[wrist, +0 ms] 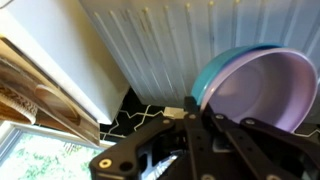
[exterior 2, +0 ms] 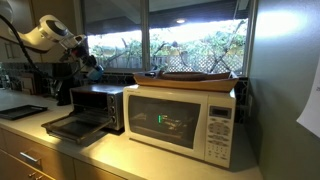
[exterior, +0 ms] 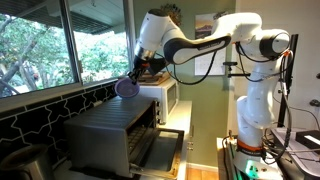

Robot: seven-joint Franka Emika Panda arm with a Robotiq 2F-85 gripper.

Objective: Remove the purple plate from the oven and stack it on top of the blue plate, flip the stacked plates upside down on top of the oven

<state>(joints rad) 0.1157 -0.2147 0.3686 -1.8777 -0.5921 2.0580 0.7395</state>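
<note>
My gripper (wrist: 196, 118) is shut on the rim of two stacked plates, and it also shows in both exterior views (exterior: 143, 68) (exterior 2: 86, 63). The purple plate (wrist: 262, 88) nests inside the blue plate (wrist: 207, 76). The stack hangs tilted on edge just above the ribbed top of the dark-grey oven (wrist: 170, 40). In an exterior view the stack (exterior: 127, 87) shows above the oven (exterior: 105, 118) near its back edge. In an exterior view the blue plate (exterior 2: 96, 73) hangs above the oven (exterior 2: 100, 100).
The oven door (exterior 2: 68, 127) lies open toward the counter front. A white microwave (exterior 2: 185, 120) (exterior: 166, 98) stands right beside the oven, with a wooden tray (exterior 2: 195, 77) on top. A black tray (exterior 2: 22, 112) lies on the counter. Windows and a tiled wall stand behind.
</note>
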